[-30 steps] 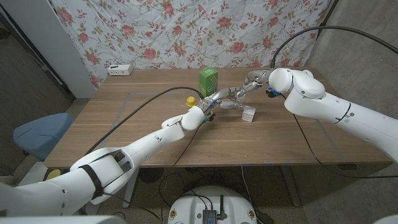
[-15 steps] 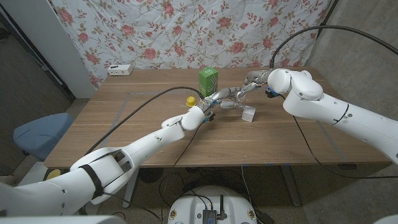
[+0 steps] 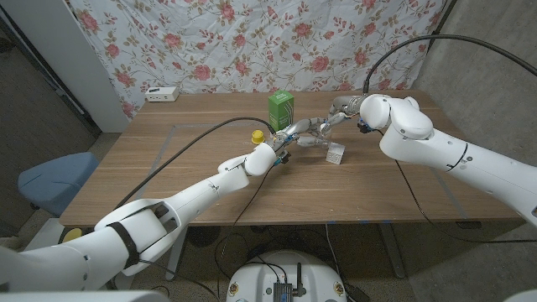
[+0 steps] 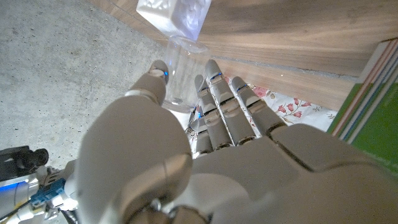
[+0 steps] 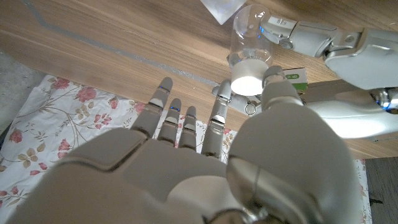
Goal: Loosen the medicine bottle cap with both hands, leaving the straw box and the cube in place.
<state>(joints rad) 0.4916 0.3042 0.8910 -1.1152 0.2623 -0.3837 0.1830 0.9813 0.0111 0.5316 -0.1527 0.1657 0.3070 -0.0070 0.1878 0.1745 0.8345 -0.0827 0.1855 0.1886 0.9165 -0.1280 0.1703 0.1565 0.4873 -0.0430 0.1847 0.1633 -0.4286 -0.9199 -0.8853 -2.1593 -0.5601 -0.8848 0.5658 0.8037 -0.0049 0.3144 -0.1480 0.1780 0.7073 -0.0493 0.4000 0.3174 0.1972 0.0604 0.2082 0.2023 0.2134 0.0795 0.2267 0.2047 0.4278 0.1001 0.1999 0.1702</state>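
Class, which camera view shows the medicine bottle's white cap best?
The right wrist view: the white cap faces the camera between the right hand's fingertips. The left wrist view shows only the clear bottle body; the head view hides it among fingers.

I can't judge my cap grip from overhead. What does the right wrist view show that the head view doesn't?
Right wrist view alone: the white cap of the clear medicine bottle, with the right robot hand at it, thumb and a finger on either side. Head view alone: a yellow object, a white device at the table's far edge. Both: the green straw box, bottle, cube, left robot hand on the bottle.
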